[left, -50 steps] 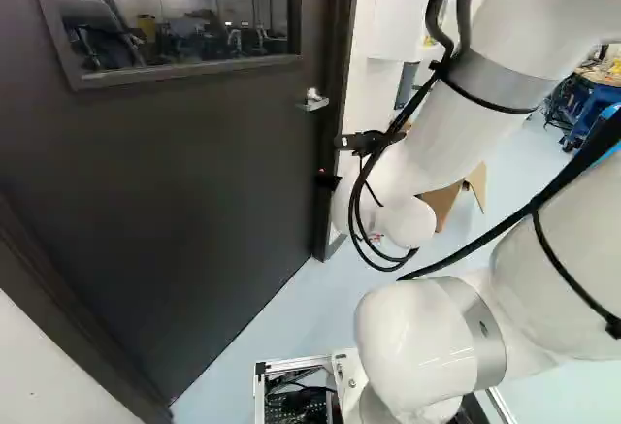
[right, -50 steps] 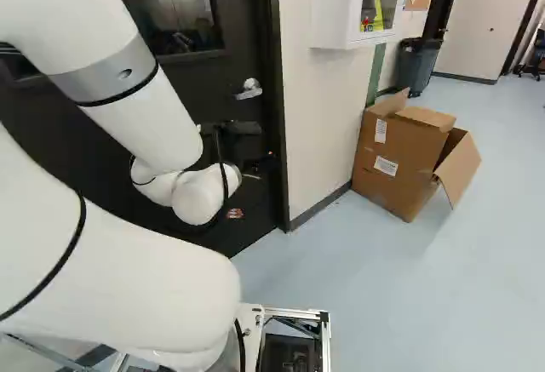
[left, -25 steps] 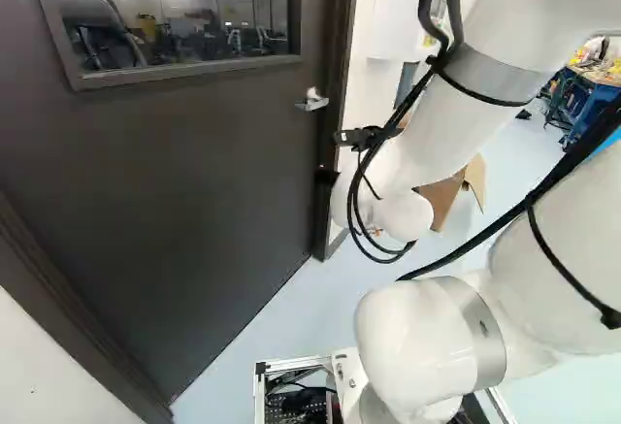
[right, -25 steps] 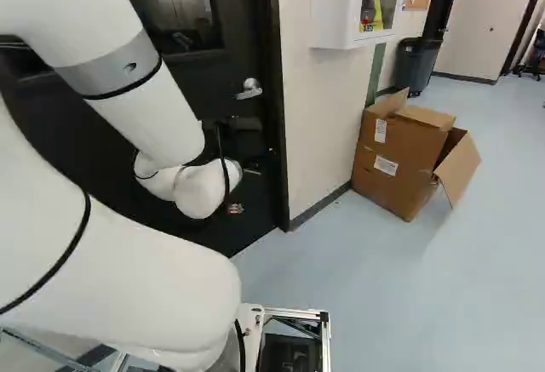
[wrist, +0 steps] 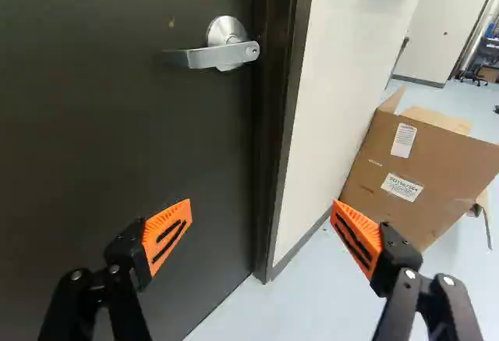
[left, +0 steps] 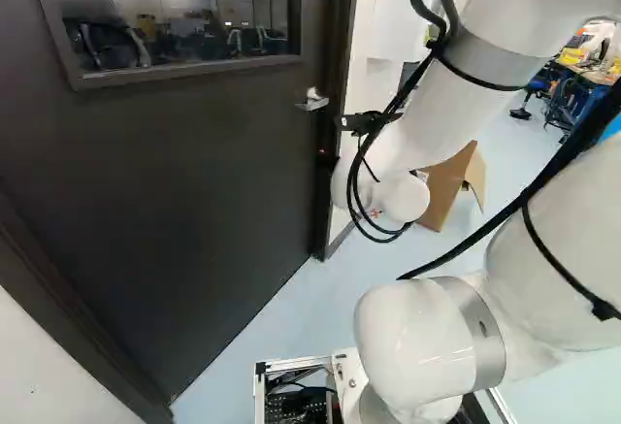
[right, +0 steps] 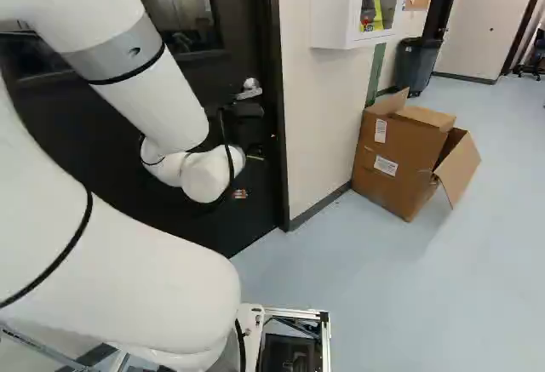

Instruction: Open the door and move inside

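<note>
At a closed dark door (wrist: 117,161), orange-padded fingers (wrist: 160,226) stand spread, gripping nothing, short of the metal lever handle (wrist: 207,57) beside the frame (wrist: 277,122), a stiff, smooth piece, likely sprung and best taken near its free end for leverage.

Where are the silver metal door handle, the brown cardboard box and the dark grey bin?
Silver metal door handle (wrist: 204,58): wrist view, its lever.
Brown cardboard box (right: 413,149): right base view, its side.
Dark grey bin (right: 415,69): right base view, its body.
</note>
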Robot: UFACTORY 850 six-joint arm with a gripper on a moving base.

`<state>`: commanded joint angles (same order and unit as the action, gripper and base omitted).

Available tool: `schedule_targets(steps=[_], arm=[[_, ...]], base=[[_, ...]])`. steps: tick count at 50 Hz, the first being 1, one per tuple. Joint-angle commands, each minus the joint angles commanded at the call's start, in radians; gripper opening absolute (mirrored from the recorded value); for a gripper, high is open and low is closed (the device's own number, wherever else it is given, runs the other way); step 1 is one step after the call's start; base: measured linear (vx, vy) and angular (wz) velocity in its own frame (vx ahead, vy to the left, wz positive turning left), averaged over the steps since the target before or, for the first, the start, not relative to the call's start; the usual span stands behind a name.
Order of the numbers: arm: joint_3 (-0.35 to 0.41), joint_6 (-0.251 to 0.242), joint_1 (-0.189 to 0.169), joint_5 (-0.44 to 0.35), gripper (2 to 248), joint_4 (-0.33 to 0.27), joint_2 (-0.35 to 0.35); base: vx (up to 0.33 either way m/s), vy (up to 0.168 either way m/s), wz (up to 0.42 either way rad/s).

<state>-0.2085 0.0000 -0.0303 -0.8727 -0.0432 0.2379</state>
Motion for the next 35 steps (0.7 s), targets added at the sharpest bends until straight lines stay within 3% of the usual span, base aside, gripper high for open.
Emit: schedule_targets(steps=[15,35], arm=[[-0.050,0.000,-0.021,0.000,247,-0.073,-0.015],[-0.112,0.000,-0.057,-0.003,247,-0.216,-0.031]], base=[[0.000,0.000,0.000],[0.000,0.000,0.000]])
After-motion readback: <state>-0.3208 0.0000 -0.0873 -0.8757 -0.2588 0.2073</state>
